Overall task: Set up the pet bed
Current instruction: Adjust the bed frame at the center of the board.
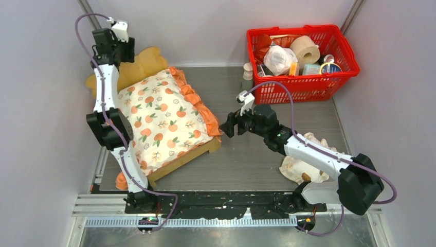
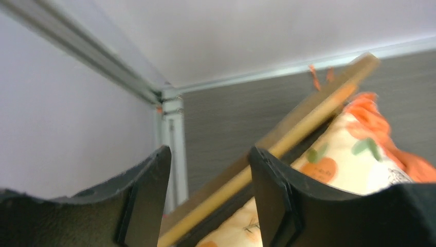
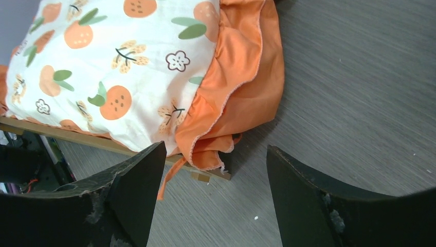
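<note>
Two hazards are noted, one at each arm.

Top view: the bed [image 1: 187,156] sits angled on the left half of the worktop [image 1: 247,154], with its headboard [image 1: 144,62] toward the far-left corner and the cushion [image 1: 164,116] covering it. The left gripper [image 1: 121,49] is at the headboard. The right gripper [image 1: 229,126] hovers over bare worktop just beside the ruffle [image 1: 198,103]. The pillow [image 1: 301,167] lies under the right arm, well apart from the bed. A sweep of that arm could drag it or pin it.

Left wrist view: the left gripper [image 2: 210,154] stands partly open, holding nothing firmly. The headboard [image 2: 308,110] edge runs slantwise between its jaws, closer to one of them. Contact cannot be told through the blur. Closing on so skewed an edge may twist the light frame, tip it, or slide the cushion [image 2: 334,159] off.

Right wrist view: the right gripper [image 3: 216,154] is wide and empty. Loose ruffle [image 3: 241,92] hangs over the bed's corner, touching the worktop [image 3: 349,103] directly ahead of the jaws. A reach for the wood rail [image 3: 61,135] here would likely catch fabric instead and pull the cushion [image 3: 103,67] askew.
</note>
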